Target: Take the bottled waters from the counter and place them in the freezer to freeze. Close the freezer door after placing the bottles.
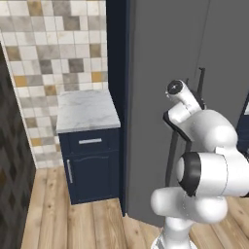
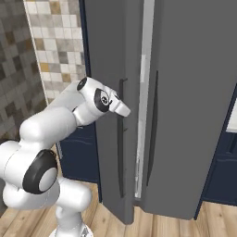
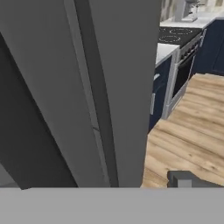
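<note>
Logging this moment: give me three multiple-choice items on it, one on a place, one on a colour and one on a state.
1. Seen from the left base view, where does the counter stand?
A. Left of the freezer, against the tiled wall
B. Right of the freezer
C. In the middle of the floor

2. What colour is the cabinet under the counter?
A. White
B. Navy blue
C. Red

3. How does the freezer door stand?
A. Swung wide, shelves on show
B. Lying on the floor
C. Ajar by a narrow gap

Answers:
1 A: the counter sits left of the freezer, backed by the tiled wall.
2 B: the cabinet is navy with silver handles.
3 C: beside the freezer door a thin pale strip shows.
</note>
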Available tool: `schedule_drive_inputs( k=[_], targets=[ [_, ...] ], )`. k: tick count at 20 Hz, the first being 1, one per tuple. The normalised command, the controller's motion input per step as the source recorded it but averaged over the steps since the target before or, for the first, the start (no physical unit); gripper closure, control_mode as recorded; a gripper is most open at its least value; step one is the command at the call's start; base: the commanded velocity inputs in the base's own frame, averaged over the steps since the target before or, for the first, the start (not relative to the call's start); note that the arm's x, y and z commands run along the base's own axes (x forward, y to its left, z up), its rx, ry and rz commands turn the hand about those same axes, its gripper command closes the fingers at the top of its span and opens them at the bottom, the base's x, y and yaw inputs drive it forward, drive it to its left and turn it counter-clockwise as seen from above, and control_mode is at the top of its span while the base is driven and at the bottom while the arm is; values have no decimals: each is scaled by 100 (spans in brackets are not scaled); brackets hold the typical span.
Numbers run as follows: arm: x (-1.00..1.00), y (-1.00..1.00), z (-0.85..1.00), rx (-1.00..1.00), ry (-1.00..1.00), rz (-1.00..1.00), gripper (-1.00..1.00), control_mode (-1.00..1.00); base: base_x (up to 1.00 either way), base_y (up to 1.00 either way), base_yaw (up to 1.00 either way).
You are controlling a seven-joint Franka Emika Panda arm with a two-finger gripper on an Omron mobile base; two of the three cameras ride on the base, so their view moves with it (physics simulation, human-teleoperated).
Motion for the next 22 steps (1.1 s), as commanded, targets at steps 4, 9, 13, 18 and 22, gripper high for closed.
schedule_drive_inputs(
  k=[4, 9, 13, 18, 22],
  targets=[
    [34, -34, 0, 6, 6, 4, -100, -100, 0, 0, 0],
    [43, -34, 2, 5, 12, 7, -100, -100, 0, 0, 0],
    [32, -15, 14, 0, 2, 9, -100, -100, 0, 0, 0],
    [18, -1, 16, 0, 0, 8, -100, -100, 0, 0, 0],
    [2, 0, 1, 2, -1, 5, -100, -100, 0, 0, 0]
  ],
)
